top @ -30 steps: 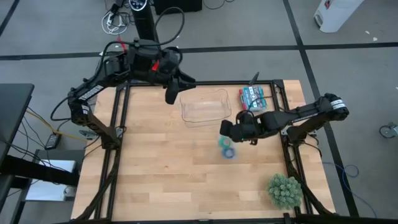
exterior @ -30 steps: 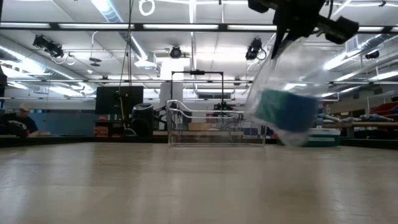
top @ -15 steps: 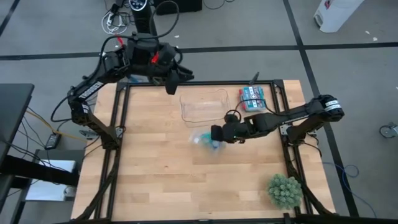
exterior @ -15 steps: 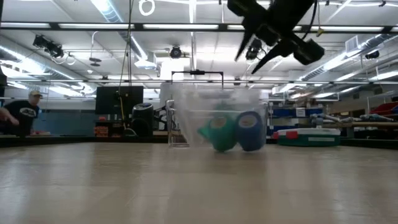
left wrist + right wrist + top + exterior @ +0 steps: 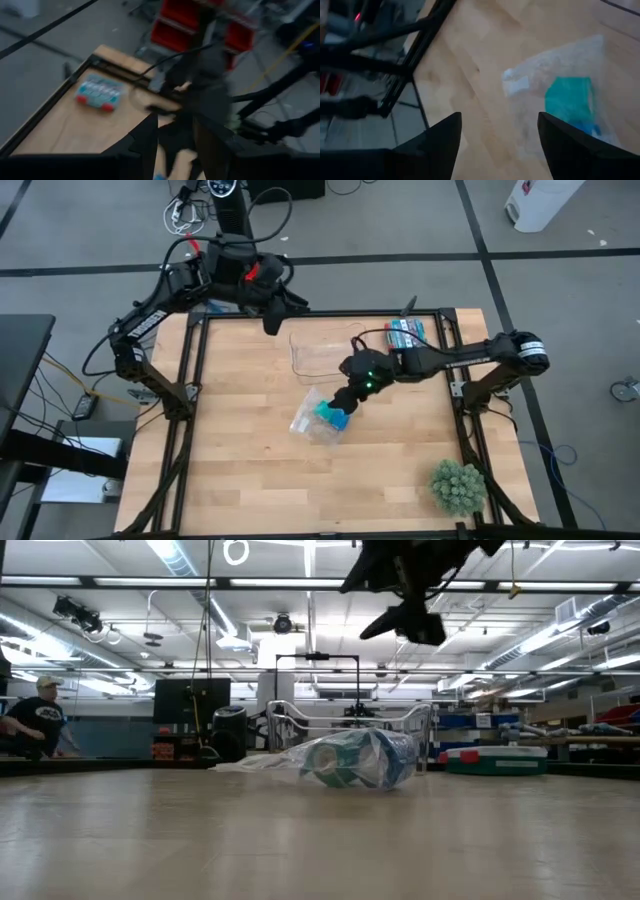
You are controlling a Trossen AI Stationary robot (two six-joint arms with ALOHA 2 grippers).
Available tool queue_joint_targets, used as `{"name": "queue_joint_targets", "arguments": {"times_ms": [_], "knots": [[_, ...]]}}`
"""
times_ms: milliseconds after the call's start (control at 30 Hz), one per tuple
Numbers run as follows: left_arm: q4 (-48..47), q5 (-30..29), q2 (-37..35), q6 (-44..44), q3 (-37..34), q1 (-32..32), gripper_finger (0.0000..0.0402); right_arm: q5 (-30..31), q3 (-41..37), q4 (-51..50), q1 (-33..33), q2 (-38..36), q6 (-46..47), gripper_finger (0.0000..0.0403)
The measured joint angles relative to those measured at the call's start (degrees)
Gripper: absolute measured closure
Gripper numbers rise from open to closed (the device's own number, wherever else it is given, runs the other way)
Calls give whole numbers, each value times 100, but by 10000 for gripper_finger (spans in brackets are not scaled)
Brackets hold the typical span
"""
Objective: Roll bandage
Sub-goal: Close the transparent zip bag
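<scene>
The teal bandage (image 5: 325,412) is a small coil inside a clear plastic bag (image 5: 312,423), next to a blue roll (image 5: 340,420). The bag lies flat on its side on the wooden table, near the middle. The low view shows the bandage (image 5: 335,760) and the blue roll (image 5: 400,758) resting on the tabletop inside the bag. My right gripper (image 5: 351,394) hovers open high above the bag's right end. In its wrist view its fingers (image 5: 435,145) stand apart above the bandage (image 5: 568,102). My left gripper (image 5: 270,323) hangs open, high over the table's far left edge.
A clear plastic bin (image 5: 325,348) stands behind the bag toward the far edge. A blue and red packet (image 5: 405,335) lies at the far right, and a green spiky plant (image 5: 458,486) at the near right corner. Black frame rails (image 5: 190,380) border the table.
My right gripper has moved toward the table's left, rolled its wrist and opened, letting go of the plastic bag. The bag hung lifted below the fingers a second ago. It has dropped and now lies on its side on the table.
</scene>
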Motion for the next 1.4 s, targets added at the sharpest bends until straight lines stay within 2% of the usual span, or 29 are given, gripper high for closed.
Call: {"name": "queue_joint_targets", "arguments": {"times_ms": [167, 233, 300, 400, 500, 667, 933, 1000, 1133, 1400], "knots": [[779, 363, 0, -376, 0, -189, 271, -620, 178, -32, -382, 272, -1153, 157], [1109, 347, 0, -513, 0, -335, 271, -722, 477, -270, -449, 403, -1820, 159], [1444, 82, 0, -643, 0, -538, 271, -798, 842, -524, -464, 555, -2584, 161], [1939, -826, 1, -876, 0, -935, 271, -864, 1445, -1297, -504, 770, -3685, 163], [2312, -1979, 40, -909, 0, -1411, 271, -865, 2047, -2100, -589, 958, -4623, 163], [2591, -3684, 211, -903, -2, -2224, 271, -1096, 2753, -2787, -740, 1161, -5856, 163], [2763, -6019, 554, -747, -4, -3386, 271, -1447, 3362, -2987, -753, 1548, -6437, 170], [2736, -6371, 606, -717, -22, -3587, 271, -1454, 3434, -3003, -716, 1739, -6439, 171], [2917, -6668, 669, -797, -258, -3844, 271, -1466, 3557, -2980, -629, 2082, -6587, 171], [4224, -6701, 664, -1207, -1381, -4126, 271, -1487, 3779, -2897, -567, 2681, -6919, 170]]}}
